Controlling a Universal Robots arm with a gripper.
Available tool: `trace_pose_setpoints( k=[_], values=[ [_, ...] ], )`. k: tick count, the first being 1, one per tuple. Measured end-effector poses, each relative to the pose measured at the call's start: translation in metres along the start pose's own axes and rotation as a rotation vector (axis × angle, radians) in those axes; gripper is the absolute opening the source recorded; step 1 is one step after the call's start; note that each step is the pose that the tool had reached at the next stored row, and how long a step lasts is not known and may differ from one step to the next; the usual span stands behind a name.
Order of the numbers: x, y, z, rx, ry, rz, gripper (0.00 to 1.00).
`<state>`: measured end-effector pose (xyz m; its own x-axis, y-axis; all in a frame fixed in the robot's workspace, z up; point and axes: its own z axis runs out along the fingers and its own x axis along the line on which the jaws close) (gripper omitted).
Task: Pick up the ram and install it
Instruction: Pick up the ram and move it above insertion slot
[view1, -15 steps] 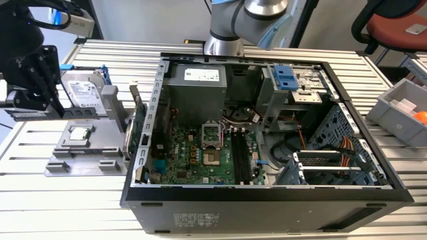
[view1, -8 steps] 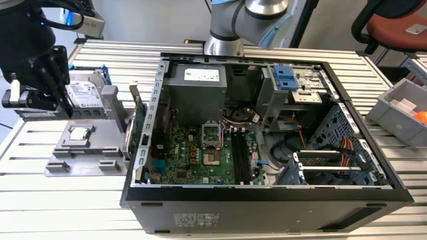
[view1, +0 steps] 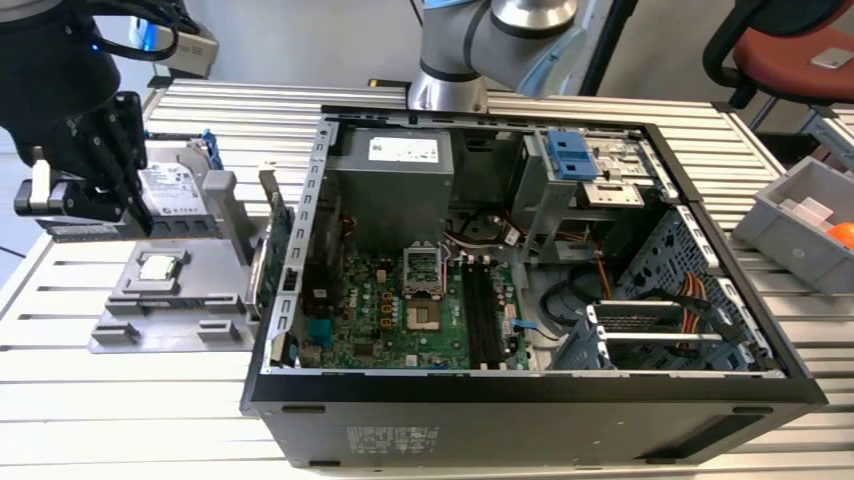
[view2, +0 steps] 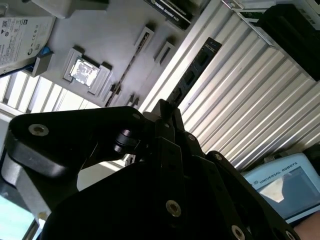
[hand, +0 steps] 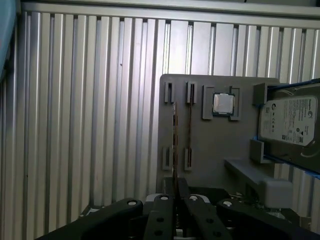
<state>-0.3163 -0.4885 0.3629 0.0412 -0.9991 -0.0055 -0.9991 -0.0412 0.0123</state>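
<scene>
Gripper (hand: 176, 196) is pinching the ram (hand: 174, 145) between narrowly closed fingers, holding it over the grey parts fixture (hand: 215, 145), edge-on in the first wrist view. The second wrist view is showing its dark flat face jutting over the slatted table (view2: 240, 100). A hard drive (view1: 171, 190) and processor (view1: 158, 267) are sitting on the fixture; the open computer case (view1: 534, 400) is lying toward the exterior view's right.

Crowded at the exterior view's left by the flat-lying hard drive (view1: 171, 195) just beside the gripper (hand: 175, 197) clamped on the ram (view2: 192, 75). Open over ribbed table (view1: 94, 410) at lower left. Clear from above to memory slots (view1: 483, 310) at centre, hemmed by power supply (view1: 394, 175) and drive cage (view1: 594, 170).
</scene>
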Motion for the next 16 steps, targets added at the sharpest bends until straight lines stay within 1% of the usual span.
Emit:
trace_pose_setpoints(
  k=[3,5,11,16],
  values=[
    [0.0,-0.0012,-0.0001,0.0,0.0,0.0,0.0],
    [0.0002,-0.0036,-0.0001,0.0,0.0001,0.0,0.0],
    [0.0006,-0.0158,-0.0003,0.0,0.0,0.0,0.0],
    [0.001,-0.0248,-0.0021,0.0,0.0,0.0,0.0]
  ],
)
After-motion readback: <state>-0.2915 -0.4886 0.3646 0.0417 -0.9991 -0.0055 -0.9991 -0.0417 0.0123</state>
